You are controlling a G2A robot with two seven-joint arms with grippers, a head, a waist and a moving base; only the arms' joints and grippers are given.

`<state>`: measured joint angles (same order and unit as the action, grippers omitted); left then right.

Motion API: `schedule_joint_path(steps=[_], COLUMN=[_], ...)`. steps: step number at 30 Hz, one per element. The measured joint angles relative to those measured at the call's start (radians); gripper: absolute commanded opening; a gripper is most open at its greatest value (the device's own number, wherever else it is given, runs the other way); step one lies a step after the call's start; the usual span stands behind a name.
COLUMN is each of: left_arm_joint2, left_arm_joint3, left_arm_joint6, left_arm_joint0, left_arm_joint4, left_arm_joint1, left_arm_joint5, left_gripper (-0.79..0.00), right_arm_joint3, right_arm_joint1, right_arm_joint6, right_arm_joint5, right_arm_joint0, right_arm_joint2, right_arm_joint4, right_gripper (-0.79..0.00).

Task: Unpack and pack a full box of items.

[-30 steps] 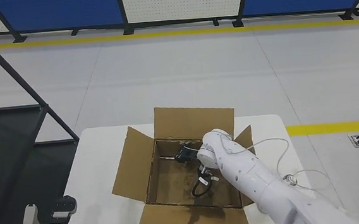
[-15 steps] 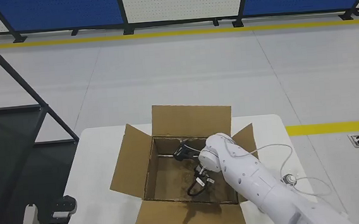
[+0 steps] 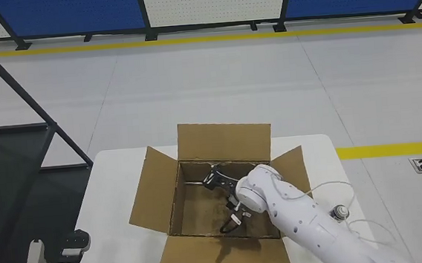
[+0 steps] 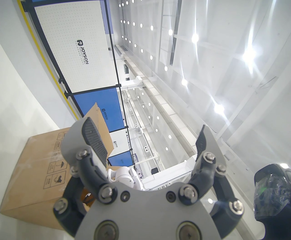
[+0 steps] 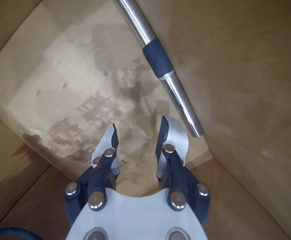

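Down inside the cardboard box (image 3: 224,140) with the right gripper (image 5: 138,128), parted to a narrow gap and holding nothing, hanging over the stained box floor just beside a metal rod (image 5: 179,102) that leans along one wall. Over the last second, drawn back toward the near wall of the box as seen from above, with the elbow swung outward. Nudged the box slightly across the table (image 3: 120,213) along the way. Judged from that: probably lining up on the rod as the next item to lift out, with unpacking far along and the grasp not yet made. From the right wrist view, plain sight of the rod, its dark grip band and the blotched cardboard beneath. From above, much of that hidden under the white arm. From the left wrist view, the left gripper (image 4: 146,131) spread wide and empty, turned up toward the ceiling, outside the box near its printed outer wall.
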<state>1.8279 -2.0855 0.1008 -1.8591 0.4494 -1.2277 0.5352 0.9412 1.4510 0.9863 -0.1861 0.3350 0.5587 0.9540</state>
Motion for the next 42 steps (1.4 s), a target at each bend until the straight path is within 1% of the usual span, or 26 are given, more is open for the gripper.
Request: schedule_joint_path(steps=[5,9,12,15,17,20,24,25,26,27,30,31,33,34,36,38,42], left_arm_joint2=[0.000,0.000,0.000,0.000,0.000,-0.002,-0.005,-0.005,-0.006,-0.007,-0.011,-0.013,-0.015,-0.015,-0.015,-0.015,-0.012], left_arm_joint3=[0.000,0.000,0.000,0.000,0.000,0.000,0.000,0.000,0.000,0.001,0.001,0.000,-0.001,-0.002,-0.003,-0.004,-0.003], left_arm_joint6=[0.000,0.000,0.000,0.000,0.000,-0.006,-0.011,-0.012,-0.012,-0.012,-0.015,-0.016,-0.019,-0.020,-0.026,-0.029,-0.030], left_arm_joint0=[0.000,0.000,0.000,0.000,0.002,0.010,0.012,0.012,0.012,0.013,0.017,0.018,0.023,0.025,0.030,0.033,0.035], left_arm_joint4=[0.000,0.000,0.000,0.000,0.000,-0.003,-0.006,-0.007,-0.008,-0.011,-0.018,-0.020,-0.023,-0.024,-0.023,-0.022,-0.020], left_arm_joint1=[0.000,0.000,0.000,0.000,0.000,-0.002,-0.007,-0.007,-0.008,-0.009,-0.012,-0.013,-0.015,-0.016,-0.018,-0.019,-0.022], left_arm_joint5=[0.000,0.000,0.000,0.000,-0.003,-0.021,-0.023,-0.023,-0.022,-0.022,-0.024,-0.025,-0.028,-0.029,-0.032,-0.035,-0.040], left_gripper=[0.000,0.000,0.000,0.000,0.000,0.000,0.000,0.000,0.000,0.000,0.000,0.000,0.000,0.000,0.000,0.000,0.000], right_arm_joint3=[0.183,0.320,0.385,0.407,0.397,0.356,0.303,0.295,0.287,0.277,0.258,0.252,0.235,0.229,0.212,0.200,0.199], right_arm_joint1=[-0.061,-0.105,-0.127,-0.139,-0.138,-0.128,-0.110,-0.106,-0.102,-0.098,-0.085,-0.081,-0.072,-0.069,-0.061,-0.056,-0.053], right_arm_joint6=[0.036,0.066,0.072,0.080,0.092,0.111,0.120,0.122,0.123,0.126,0.119,0.116,0.110,0.109,0.109,0.112,0.119], right_arm_joint5=[0.021,0.007,-0.028,-0.048,-0.046,-0.037,0.020,0.032,0.043,0.063,0.115,0.130,0.172,0.188,0.215,0.226,0.208], right_arm_joint0=[0.089,0.167,0.211,0.237,0.238,0.218,0.190,0.186,0.182,0.177,0.169,0.167,0.161,0.159,0.152,0.144,0.134], right_arm_joint2=[0.089,0.170,0.223,0.255,0.262,0.256,0.238,0.236,0.234,0.233,0.224,0.222,0.218,0.217,0.219,0.220,0.209], right_arm_joint4=[0.074,0.129,0.140,0.147,0.139,0.107,0.085,0.076,0.066,0.058,0.044,0.039,0.028,0.022,-0.001,-0.013,0.008], right_gripper=[-0.400,-0.397,-0.397,-0.403,-0.413,-0.400,-0.394,-0.385,-0.336,-0.326,-0.342,-0.323,-0.360,-0.305,0.000,0.000,0.000])
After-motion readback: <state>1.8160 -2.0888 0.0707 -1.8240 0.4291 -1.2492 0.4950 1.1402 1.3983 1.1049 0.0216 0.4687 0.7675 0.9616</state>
